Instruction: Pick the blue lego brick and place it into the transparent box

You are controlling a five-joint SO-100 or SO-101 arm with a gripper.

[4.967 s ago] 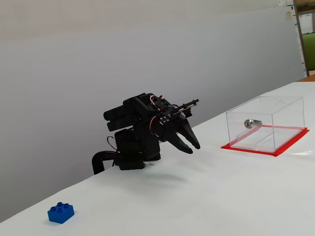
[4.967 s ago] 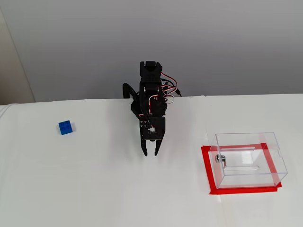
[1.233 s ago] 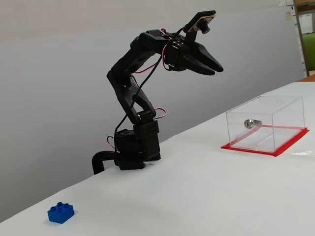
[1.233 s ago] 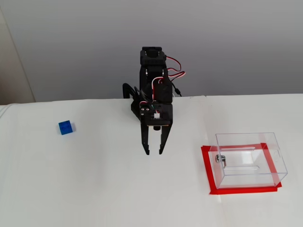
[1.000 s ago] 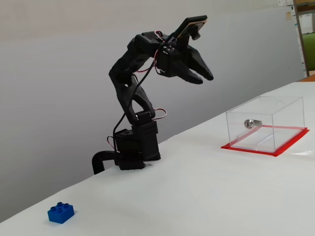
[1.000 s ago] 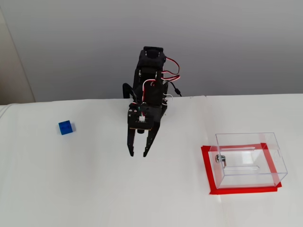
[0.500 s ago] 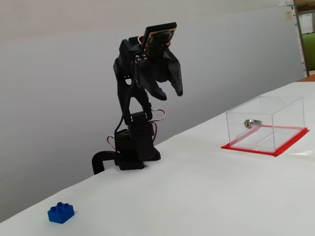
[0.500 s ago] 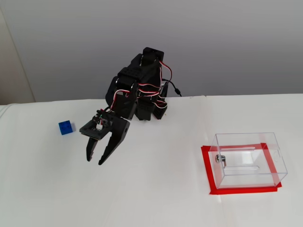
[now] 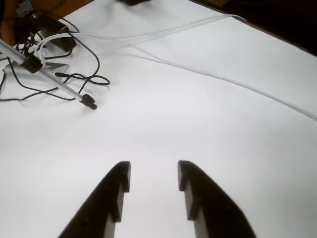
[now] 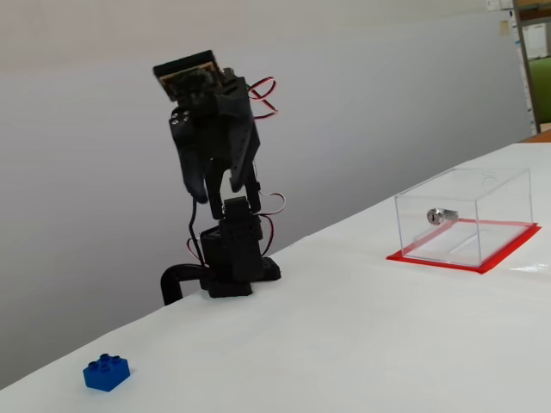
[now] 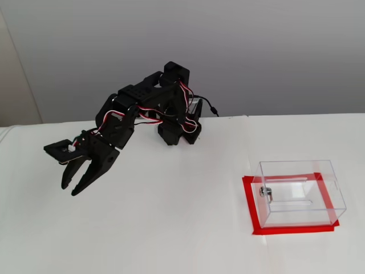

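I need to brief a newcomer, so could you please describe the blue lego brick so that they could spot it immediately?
In a fixed view, the white table holds the black arm's base and a transparent box on a red sheet. Far from the box, near the table's bottom-left edge, lies the blue lego brick, small, studded, the only blue thing.

The arm is all black plastic, with thin red and white cables. Its gripper has two dark, tapered fingers.

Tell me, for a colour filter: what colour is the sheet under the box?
Red, clearest in a fixed view.
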